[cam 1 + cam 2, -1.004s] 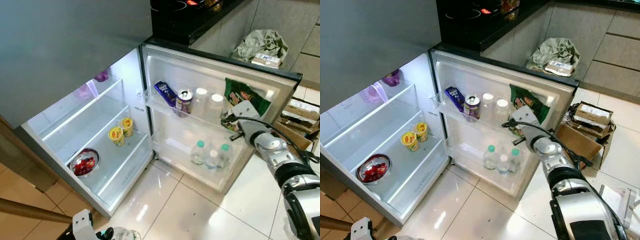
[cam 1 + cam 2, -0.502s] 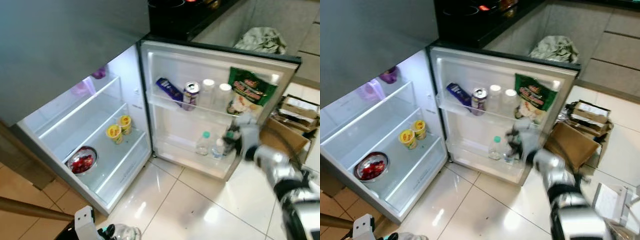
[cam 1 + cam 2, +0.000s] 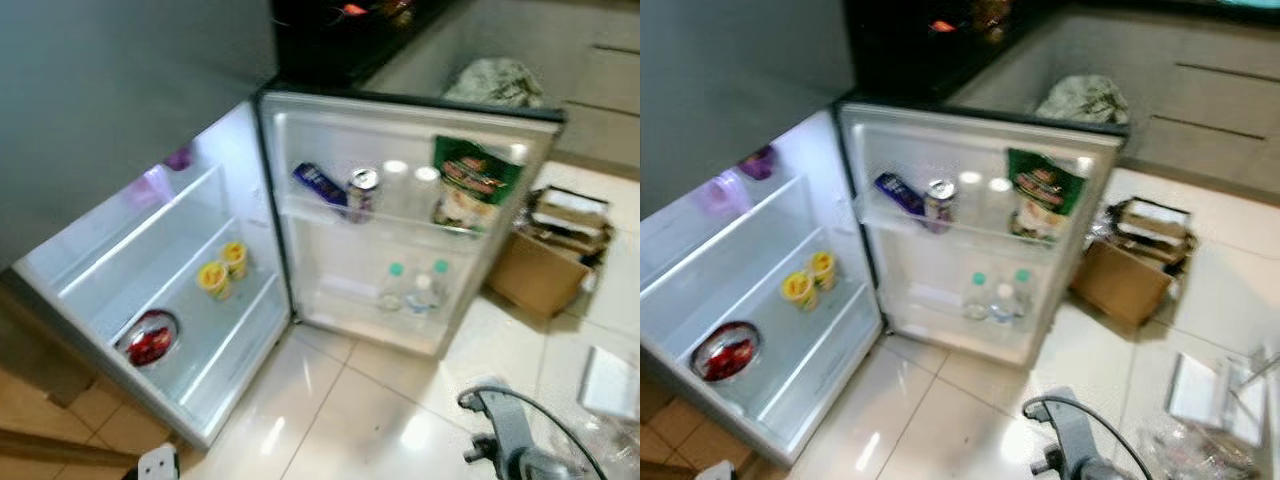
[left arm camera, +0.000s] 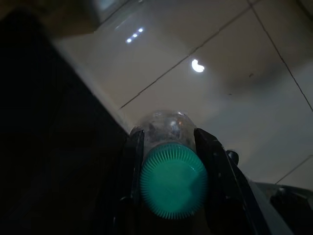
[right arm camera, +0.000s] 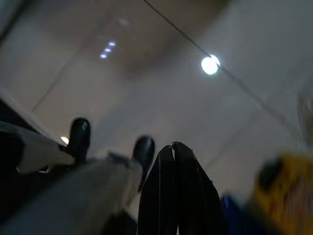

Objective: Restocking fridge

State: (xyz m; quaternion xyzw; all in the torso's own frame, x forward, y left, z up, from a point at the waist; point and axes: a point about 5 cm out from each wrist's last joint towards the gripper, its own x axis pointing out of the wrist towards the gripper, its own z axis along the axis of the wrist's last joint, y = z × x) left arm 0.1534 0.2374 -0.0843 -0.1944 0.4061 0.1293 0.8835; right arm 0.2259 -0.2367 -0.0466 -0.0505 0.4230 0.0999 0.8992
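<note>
A home kitchen: open fridge beside a counter with a hob, grey cabinets, tiled floor

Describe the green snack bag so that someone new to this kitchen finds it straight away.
Start at the open fridge door and look along its upper shelf. The green snack bag stands at the far right end, beside two white-capped containers. It is the only soft, printed green packet there; the drink can and the blue packet sit further left.
</note>
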